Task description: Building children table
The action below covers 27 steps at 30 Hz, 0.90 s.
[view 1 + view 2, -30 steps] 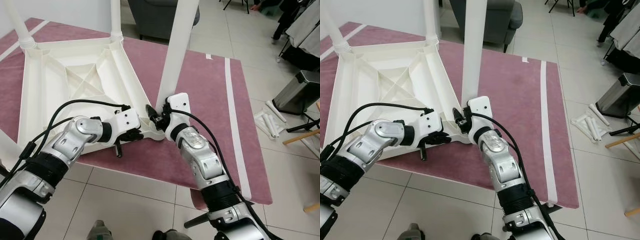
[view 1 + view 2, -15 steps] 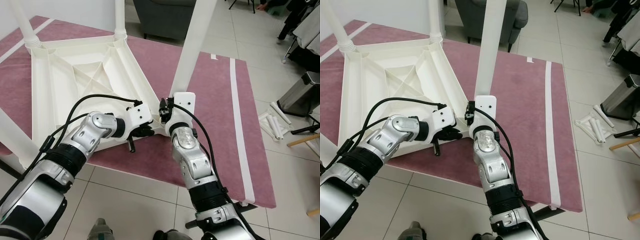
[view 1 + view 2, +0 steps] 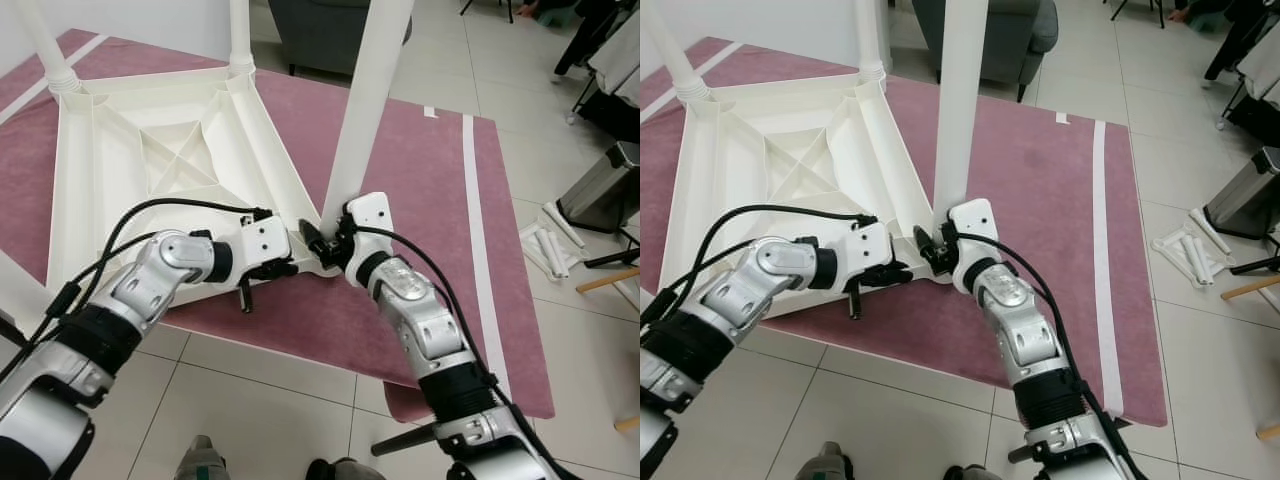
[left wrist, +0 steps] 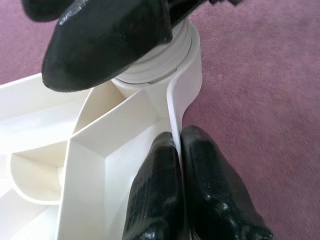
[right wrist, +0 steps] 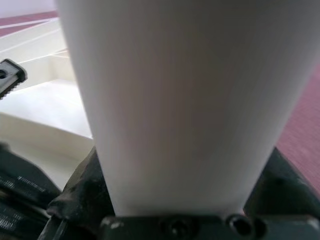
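White ribbed tabletop (image 3: 170, 150); right claw (image 3: 325, 245) clasps its round leg (image 3: 362, 100).

A purple-covered work table on pale floor tiles (image 3: 250, 410) carries the upturned white table (image 3: 150, 160).

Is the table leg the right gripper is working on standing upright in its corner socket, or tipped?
Tipped slightly. The leg leans away from the upside-down tabletop; its base sits at the near corner socket, held by the right gripper. Whether it is fully seated, cannot tell.
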### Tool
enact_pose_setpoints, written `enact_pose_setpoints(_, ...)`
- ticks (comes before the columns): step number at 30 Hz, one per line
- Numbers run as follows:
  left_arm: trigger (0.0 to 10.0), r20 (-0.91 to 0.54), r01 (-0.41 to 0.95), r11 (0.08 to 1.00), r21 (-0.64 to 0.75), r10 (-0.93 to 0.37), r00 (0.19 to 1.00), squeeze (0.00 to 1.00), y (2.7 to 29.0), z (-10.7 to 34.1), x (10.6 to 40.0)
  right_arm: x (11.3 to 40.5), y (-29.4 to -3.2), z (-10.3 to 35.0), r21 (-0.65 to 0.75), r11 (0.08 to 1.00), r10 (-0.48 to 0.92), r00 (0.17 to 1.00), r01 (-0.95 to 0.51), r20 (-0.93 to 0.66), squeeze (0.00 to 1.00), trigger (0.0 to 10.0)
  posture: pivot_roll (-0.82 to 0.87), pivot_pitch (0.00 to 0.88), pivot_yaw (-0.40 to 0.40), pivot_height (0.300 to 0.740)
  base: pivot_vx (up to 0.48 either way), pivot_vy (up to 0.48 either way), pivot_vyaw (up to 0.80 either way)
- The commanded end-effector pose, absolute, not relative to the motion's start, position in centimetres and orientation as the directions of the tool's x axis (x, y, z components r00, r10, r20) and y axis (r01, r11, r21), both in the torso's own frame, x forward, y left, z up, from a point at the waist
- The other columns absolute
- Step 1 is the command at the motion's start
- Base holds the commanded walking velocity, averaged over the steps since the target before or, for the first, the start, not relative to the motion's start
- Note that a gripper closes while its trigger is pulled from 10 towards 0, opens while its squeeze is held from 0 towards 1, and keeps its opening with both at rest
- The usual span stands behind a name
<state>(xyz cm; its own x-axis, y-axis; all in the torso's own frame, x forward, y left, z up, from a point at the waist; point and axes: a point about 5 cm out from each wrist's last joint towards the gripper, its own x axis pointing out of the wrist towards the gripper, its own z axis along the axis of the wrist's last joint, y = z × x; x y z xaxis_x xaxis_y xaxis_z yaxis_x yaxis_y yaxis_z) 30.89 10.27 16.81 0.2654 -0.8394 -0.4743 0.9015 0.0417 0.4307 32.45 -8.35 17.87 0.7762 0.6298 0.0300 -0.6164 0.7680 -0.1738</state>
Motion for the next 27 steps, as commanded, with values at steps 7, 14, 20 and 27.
enact_pose_setpoints(7,0.0,-0.615,0.84,-0.421,0.342,-0.776,-0.138,0.0,11.0,17.2,25.8,31.3,-8.7,19.4,-0.249,0.494,0.857,0.515,-0.833,-0.024,0.0,10.0,0.25,0.09,-0.056,0.74,0.0,0.0,0.0)
enact_pose_setpoints(14,0.0,-0.654,0.829,-0.468,0.305,-0.736,-0.175,0.0,12.5,17.3,24.6,30.4,-8.4,19.1,-0.232,0.34,0.927,0.366,-0.911,-0.08,0.0,10.0,0.25,0.093,-0.061,0.74,0.0,0.0,0.0)
enact_pose_setpoints(20,0.0,-0.639,0.836,-0.45,0.316,-0.752,-0.163,0.0,12.3,17.4,24.7,30.1,-8.1,18.7,-0.199,0.32,0.938,0.339,-0.926,-0.071,0.0,0.0,0.25,0.094,-0.06,0.74,0.0,0.0,0.0)
enact_pose_setpoints(27,0.0,-0.51,0.884,-0.277,0.376,-0.858,-0.052,0.0,9.5,18.0,26.8,32.1,-8.8,16.0,-0.175,0.647,0.737,0.668,-0.742,-0.109,0.0,0.0,0.24,0.095,-0.056,0.74,0.0,0.0,0.0)
